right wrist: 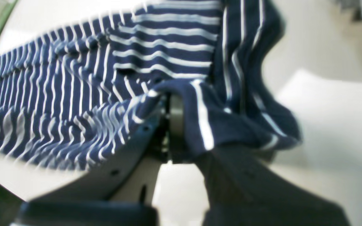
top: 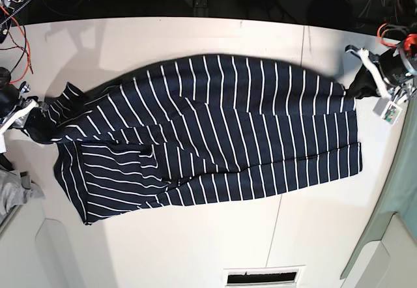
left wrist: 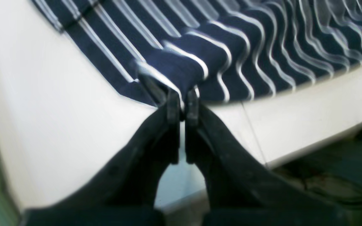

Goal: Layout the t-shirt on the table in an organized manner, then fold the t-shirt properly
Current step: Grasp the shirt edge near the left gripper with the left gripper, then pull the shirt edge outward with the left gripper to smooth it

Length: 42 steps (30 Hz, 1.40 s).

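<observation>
left gripper (left wrist: 182, 108) is pinched tight on a little bunch of the shirt (top: 215, 131), right at its edge, and in the left wrist view that edge is tented up off the table (left wrist: 58, 131). right gripper (right wrist: 171, 125) is closed on cloth too, with fabric draped over and around its fingers so you can barely see them. in the base view the two grippers sit at opposite ends of the table with the shirt stretched between them, upper edge bowed in an arc and pulled up toward both grips, the rest lying flat-ish on the white top. one sleeve area near the right gripper looks folded over on itself.

what worries me: both grips look like thin pinches near the hem, so if the arms pull apart any harder one corner probably slips out and the whole thing sags to one side. the left grip is close to the table edge too, so a dropped corner could slide off. uneven pulling would likely skew the stripes and leave that doubled-over bit trapped under. there's a grey cloth (top: 16, 190) near the right gripper that could get snagged.
</observation>
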Motion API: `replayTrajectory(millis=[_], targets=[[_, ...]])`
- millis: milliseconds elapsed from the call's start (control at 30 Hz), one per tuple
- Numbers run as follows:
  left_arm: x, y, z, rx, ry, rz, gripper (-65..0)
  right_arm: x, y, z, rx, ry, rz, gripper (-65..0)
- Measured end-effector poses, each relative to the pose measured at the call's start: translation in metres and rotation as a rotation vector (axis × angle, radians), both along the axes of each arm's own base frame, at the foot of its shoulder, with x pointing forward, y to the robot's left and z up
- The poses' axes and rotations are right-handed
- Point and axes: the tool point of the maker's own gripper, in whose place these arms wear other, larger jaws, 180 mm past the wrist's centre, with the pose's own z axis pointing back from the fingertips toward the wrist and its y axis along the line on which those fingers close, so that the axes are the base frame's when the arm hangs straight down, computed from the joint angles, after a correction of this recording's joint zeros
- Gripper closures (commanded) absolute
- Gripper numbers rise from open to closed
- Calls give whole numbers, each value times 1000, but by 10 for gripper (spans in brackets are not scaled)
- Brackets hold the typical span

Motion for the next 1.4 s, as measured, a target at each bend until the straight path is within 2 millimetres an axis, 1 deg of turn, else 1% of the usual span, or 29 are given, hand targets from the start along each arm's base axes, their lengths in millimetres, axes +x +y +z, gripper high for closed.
replayTrajectory(millis=[67,100,133,200,233,267,300,333,400,467,633,700,767,867,967,1100,1133,1200,1267,1333,1400], targets=[[8,1,-24,-6,44,18,0,6,16,-3,31,-12,28,0],[10,-2,-35,-18,71,25,0,6,21,-7,36,0,41,0],[9,-6,-46,-39,94,34,-15,5,25,-13,39,15,51,0],[6,-16,-65,-81,145,50,-154,1,29,-23,38,46,63,0],[7,-19,-71,-94,155,62,-229,-2,29,-27,30,63,68,0],[12,-20,-72,-109,154,74,-292,-3,30,-29,26,67,72,0],[18,-21,-70,-118,142,81,-336,-2,32,-28,29,64,77,0],[25,-22,-66,-129,127,83,-345,0,34,-27,33,54,80,0],[35,-26,-57,-160,121,85,-345,2,37,-26,36,49,82,0],[40,-27,-48,-185,109,82,-344,1,37,-28,30,55,84,0],[36,-26,-32,-259,84,82,-344,0,32,-29,8,62,82,0],[30,-19,-34,-255,88,98,-344,0,32,-30,8,63,83,0],[18,-14,-39,-255,107,102,-344,1,34,-28,14,54,80,0],[-4,-19,-49,-266,143,71,-343,3,33,-27,17,43,76,0],[-14,-22,-52,-289,129,83,-344,3,33,-27,17,43,76,0],[-30,-19,-70,-226,155,89,-344,3,33,-27,17,41,75,0],[-30,-19,-75,-217,151,110,-344,3,33,-26,19,39,74,0],[-24,-25,-78,-235,129,131,-344,4,34,-26,20,36,73,0],[-17,-26,-82,-242,123,159,-344,4,33,-25,22,33,73,0],[-5,-25,-82,-259,91,199,-344,4,33,-26,20,35,73,0],[3,-23,-85,-259,81,228,-344,3,34,-26,21,37,74,0]])
